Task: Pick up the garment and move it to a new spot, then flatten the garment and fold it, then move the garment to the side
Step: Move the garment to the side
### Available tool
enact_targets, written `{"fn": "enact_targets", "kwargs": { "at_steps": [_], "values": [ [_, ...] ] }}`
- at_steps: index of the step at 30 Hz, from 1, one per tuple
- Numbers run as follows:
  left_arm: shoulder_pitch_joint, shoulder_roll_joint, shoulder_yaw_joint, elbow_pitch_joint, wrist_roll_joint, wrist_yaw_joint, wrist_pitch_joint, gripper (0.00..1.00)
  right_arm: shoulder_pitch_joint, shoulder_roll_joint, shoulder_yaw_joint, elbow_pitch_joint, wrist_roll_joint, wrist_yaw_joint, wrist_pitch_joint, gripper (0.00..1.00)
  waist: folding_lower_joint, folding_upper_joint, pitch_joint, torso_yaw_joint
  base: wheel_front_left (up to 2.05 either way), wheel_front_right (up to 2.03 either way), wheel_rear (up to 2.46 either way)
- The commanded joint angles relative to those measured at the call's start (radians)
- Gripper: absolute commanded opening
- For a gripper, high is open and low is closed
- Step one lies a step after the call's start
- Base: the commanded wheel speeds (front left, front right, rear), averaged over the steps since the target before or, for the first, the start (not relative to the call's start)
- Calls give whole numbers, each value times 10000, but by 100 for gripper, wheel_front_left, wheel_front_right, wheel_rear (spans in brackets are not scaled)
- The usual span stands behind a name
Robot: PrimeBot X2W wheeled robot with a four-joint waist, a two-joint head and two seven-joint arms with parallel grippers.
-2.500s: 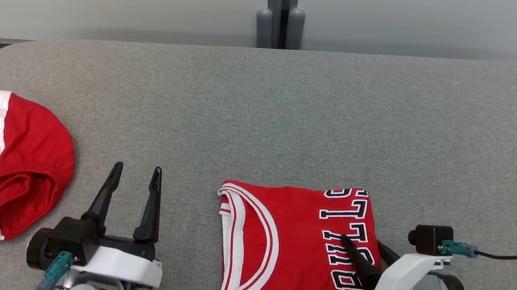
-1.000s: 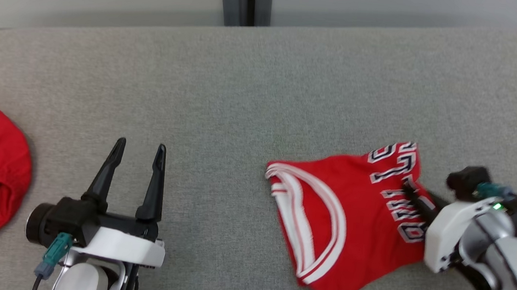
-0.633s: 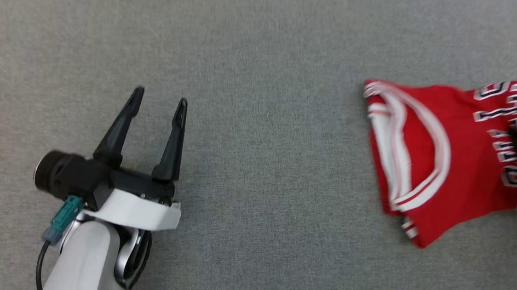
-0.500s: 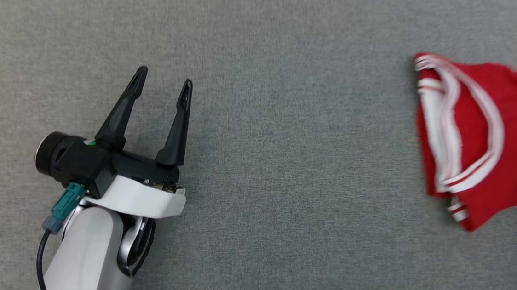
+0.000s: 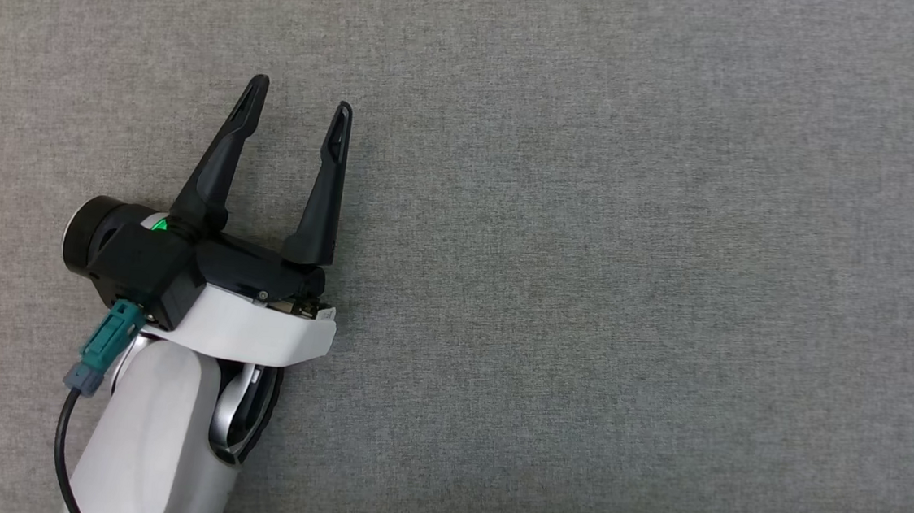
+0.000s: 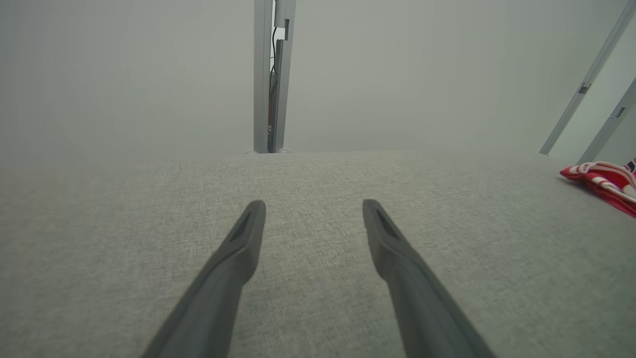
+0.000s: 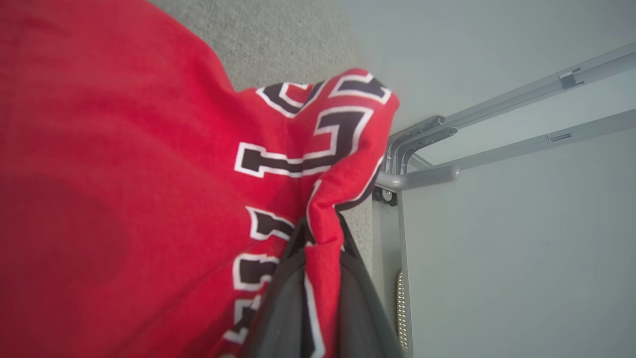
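1. Since the earlier frames the garment (image 7: pixel 149 149) has gone from lying folded in front of the robot to well off to its right, and the gap between it and the left gripper (image 5: pixel 301 96) has widened. The head camera has also tipped and swung, so part of that shift is the camera's own.
2. The garment is red with white trim and black, white-edged lettering (image 7: pixel 298 164). In the right wrist view it spreads across the left side, bunched and creased near the lettered edge.
3. The right gripper (image 7: pixel 322 228) is clamped on a fold of that lettered edge, its two dark fingers (image 7: pixel 278 308) pressed together with red cloth between them.
4. In the left wrist view the garment (image 6: pixel 603 181) sits at the far right, low over the grey table (image 5: pixel 584 299). I cannot tell whether it rests on the cloth or hangs just above it.
5. The left gripper (image 6: pixel 313 205) is well apart from the garment, its fingers spread wide with nothing between them, just above the table.
6. Behind it are a white forearm (image 5: pixel 157 437) and a teal connector (image 5: pixel 103 343).
7. A grey post (image 6: pixel 271 74) stands beyond the table's far edge, and grey metal rails (image 7: pixel 497 104) show past the garment.
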Motion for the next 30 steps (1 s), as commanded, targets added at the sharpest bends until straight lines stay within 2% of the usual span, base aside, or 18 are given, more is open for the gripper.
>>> {"fn": "enact_targets", "kwargs": {
  "at_steps": [1,7,8,9,10,20,25,30],
  "values": [
    [-192,39,-7,8,-65,14,-31,100,-35,66,-572,-135,-594,-7,160,0,0,0,109,113,0,0,0],
    [-146,42,-25,22,-91,57,-31,100,330,619,-1659,-596,-1580,-7,642,0,0,0,176,188,0,0,0],
    [-143,40,-25,37,-95,58,-31,100,405,730,-1781,-686,-1685,-7,734,15,0,0,174,195,0,0,0],
    [-142,42,-25,52,-96,61,-31,100,436,789,-1878,-811,-1788,-7,781,80,0,0,171,199,0,0,0],
    [-141,42,-20,67,-110,71,-31,100,469,859,-2046,-871,-1848,-5,839,100,0,0,162,198,0,0,0],
    [16,40,-31,180,-221,123,-33,100,771,1300,-2593,-1665,-2475,-5,1027,100,0,0,-470,85,0,0,0],
    [227,36,58,205,-264,185,-33,100,695,1558,-2462,-2037,-2474,-5,891,100,0,0,-1132,8,0,0,0],
    [521,37,201,198,-275,217,-33,100,577,2111,-2206,-2336,-2069,-5,612,100,0,0,-1960,-64,0,0,0]
  ]
}}
